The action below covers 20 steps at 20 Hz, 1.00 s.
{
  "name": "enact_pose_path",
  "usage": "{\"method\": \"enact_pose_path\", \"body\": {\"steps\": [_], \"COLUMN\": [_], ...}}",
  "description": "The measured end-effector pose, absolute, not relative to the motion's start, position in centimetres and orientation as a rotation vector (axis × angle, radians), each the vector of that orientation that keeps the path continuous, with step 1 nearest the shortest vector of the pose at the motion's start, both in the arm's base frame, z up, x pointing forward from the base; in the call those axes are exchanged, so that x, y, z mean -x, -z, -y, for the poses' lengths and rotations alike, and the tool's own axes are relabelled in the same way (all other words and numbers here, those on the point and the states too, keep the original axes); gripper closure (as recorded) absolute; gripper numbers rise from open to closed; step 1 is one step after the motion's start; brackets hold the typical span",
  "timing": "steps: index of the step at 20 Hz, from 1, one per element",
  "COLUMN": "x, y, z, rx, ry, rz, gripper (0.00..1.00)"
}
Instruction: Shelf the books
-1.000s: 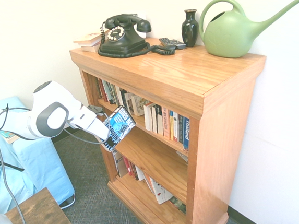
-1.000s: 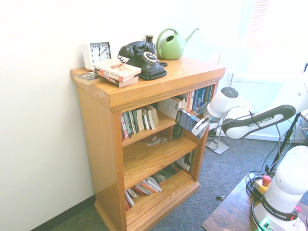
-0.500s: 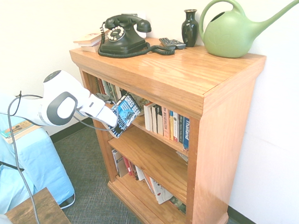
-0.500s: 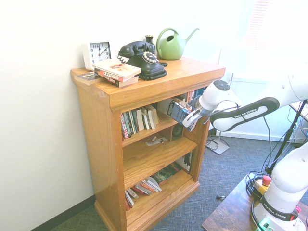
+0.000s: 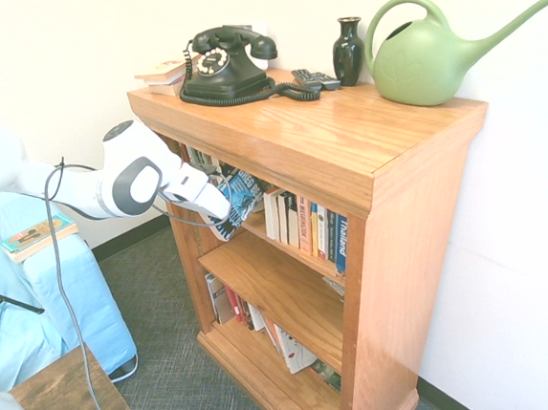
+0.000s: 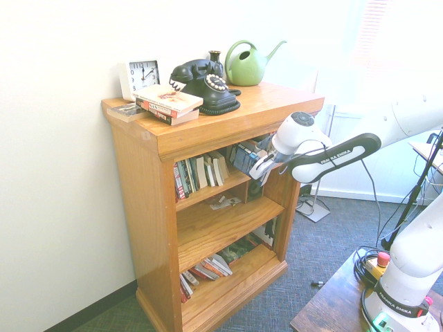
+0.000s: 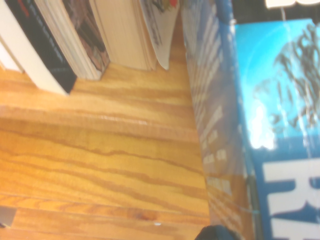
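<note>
Risk comes first: in the first exterior view, the book (image 5: 237,200) sits tilted at the mouth of the upper shelf (image 5: 294,252), so by my judgement its corner could catch the bookcase (image 5: 392,177) post or knock the row of books (image 5: 306,225) over. The gripper (image 5: 222,208) reaches in from the picture's left, jaws closed tight on the book's lower part, cover facing outward.

Second exterior view: the gripper (image 6: 257,168) enters from the right and the book (image 6: 243,156) juts past its fingers toward the gap between two groups of standing books (image 6: 201,173). If it goes in slanted, it may wedge against them.

Wrist view: the book's blue cover (image 7: 280,125) fills one side, close over the bare shelf board (image 7: 100,165), beside leaning paperbacks (image 7: 125,35). The fingers are hidden here.
</note>
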<state>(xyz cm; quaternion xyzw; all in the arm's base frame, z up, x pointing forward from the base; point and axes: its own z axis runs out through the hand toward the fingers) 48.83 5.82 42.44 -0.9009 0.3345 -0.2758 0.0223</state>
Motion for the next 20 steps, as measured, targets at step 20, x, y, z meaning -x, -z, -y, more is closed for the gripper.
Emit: {"method": "enact_pose_path", "body": {"steps": [20], "x": [-54.5], "y": [-39.7], "z": [-8.9], "rx": [2.711], "ry": [1.017], "rz": [-1.07], "gripper": [1.0]}}
